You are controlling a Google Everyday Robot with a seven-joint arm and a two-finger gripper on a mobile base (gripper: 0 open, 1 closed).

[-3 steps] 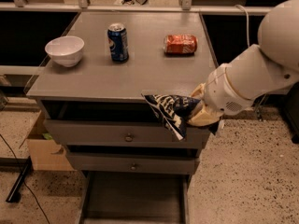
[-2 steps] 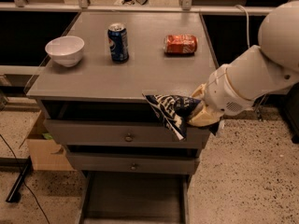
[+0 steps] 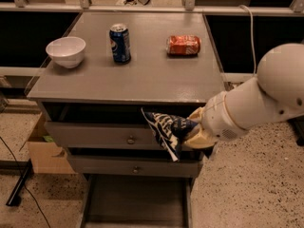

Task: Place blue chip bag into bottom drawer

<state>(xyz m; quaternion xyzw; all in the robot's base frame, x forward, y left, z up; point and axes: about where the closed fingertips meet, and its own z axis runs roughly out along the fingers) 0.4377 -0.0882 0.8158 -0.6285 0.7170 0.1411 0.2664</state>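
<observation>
The blue chip bag (image 3: 165,130) is dark navy foil with white lettering. It hangs in front of the upper drawer front, at the right side of the cabinet. My gripper (image 3: 194,131) is shut on the bag's right end, at the tip of my white arm coming in from the right. The bottom drawer (image 3: 135,202) is pulled out below as a wide grey tray. The bag is held well above its floor, toward its right side.
On the grey cabinet top (image 3: 142,75) stand a white bowl (image 3: 66,51), a blue soda can (image 3: 120,43) and a crushed red can (image 3: 184,45). Two knobbed drawer fronts (image 3: 130,139) are closed. A cardboard box (image 3: 45,151) sits on the floor at left.
</observation>
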